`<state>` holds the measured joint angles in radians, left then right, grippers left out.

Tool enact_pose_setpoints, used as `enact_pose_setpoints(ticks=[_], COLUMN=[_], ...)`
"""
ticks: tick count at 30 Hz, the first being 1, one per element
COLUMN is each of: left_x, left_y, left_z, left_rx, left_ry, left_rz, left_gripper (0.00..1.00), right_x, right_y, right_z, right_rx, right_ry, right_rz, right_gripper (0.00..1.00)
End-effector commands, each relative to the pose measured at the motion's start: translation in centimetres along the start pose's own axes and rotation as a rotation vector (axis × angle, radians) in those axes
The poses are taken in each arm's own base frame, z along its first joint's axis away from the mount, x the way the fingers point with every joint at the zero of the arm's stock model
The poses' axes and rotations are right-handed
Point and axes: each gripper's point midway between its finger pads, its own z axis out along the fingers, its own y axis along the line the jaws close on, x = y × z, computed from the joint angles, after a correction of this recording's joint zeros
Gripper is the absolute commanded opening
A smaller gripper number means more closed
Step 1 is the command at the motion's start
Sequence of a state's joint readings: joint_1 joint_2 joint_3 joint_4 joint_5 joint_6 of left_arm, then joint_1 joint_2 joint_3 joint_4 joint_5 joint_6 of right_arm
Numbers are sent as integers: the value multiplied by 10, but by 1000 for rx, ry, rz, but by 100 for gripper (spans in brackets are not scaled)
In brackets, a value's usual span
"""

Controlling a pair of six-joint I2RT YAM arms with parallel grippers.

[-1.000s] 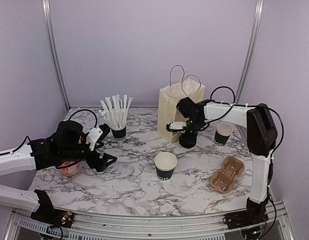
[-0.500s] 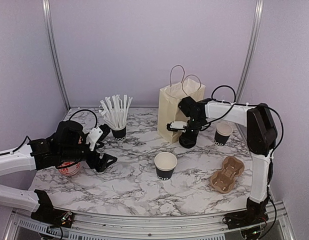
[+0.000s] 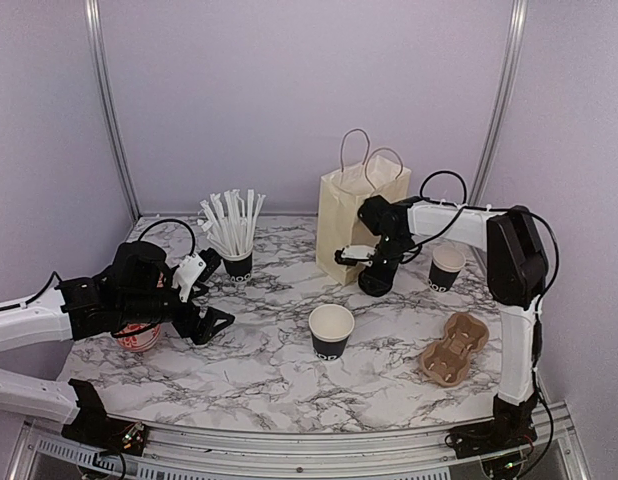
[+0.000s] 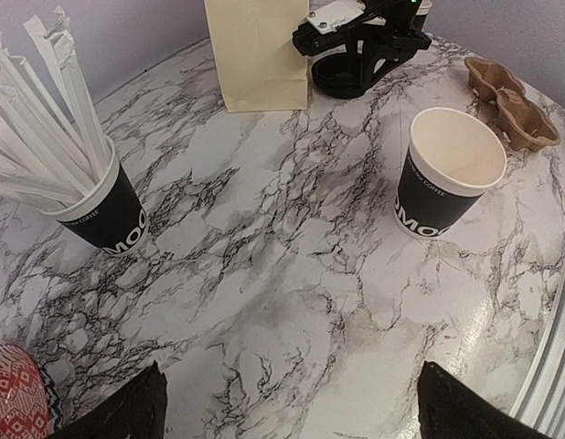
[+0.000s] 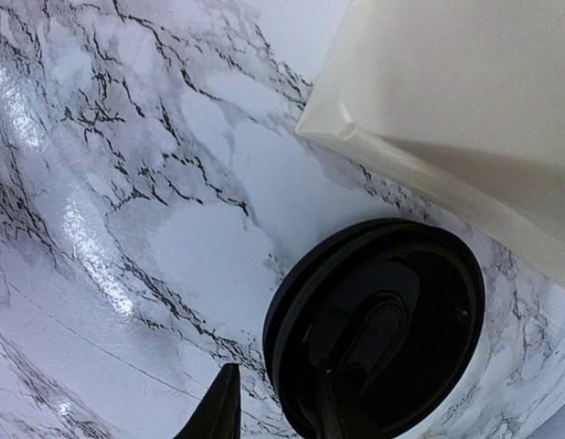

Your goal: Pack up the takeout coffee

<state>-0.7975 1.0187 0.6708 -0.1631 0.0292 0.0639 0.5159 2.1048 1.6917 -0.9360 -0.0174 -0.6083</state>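
Marble table (image 3: 269,350) holds upright takeout coffee (image 5: 420,283); right gripper (image 3: 370,262) unclear, left gripper (image 4: 292,413) wide.

White marble table (image 3: 269,350), grey-veined.
Bears a straw cup (image 3: 238,265) back left, a bag (image 3: 359,225) behind a black lid (image 5: 401,274), an open cup (image 3: 331,332) mid-table, a second cup (image 3: 446,268) and carrier (image 3: 454,348) right, a red container (image 4: 13,402) far left.

Black lid (image 5: 392,302), grey-veined white tabletop (image 5: 127,183)
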Motion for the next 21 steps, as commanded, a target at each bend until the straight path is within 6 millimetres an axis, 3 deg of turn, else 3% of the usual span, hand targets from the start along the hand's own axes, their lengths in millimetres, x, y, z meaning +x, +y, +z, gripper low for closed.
enact_pose_setpoints(ticks=[1, 7, 13, 21], left_x=[-2, -2, -3, -4], left_y=[0, 0, 0, -1], left_z=[-1, -1, -2, -3], left_rx=[9, 9, 9, 11], left_ry=[10, 8, 4, -1], left_rz=[4, 4, 4, 4], left_gripper=[96, 96, 96, 96], right_x=[-1, -1, 1, 2], right_y=[1, 0, -3, -2], right_z=[2, 2, 3, 3], right_rx=[-26, -28, -5, -8], right_ry=[-1, 4, 14, 20], right_rz=[13, 16, 14, 18], right_gripper=[25, 16, 24, 16])
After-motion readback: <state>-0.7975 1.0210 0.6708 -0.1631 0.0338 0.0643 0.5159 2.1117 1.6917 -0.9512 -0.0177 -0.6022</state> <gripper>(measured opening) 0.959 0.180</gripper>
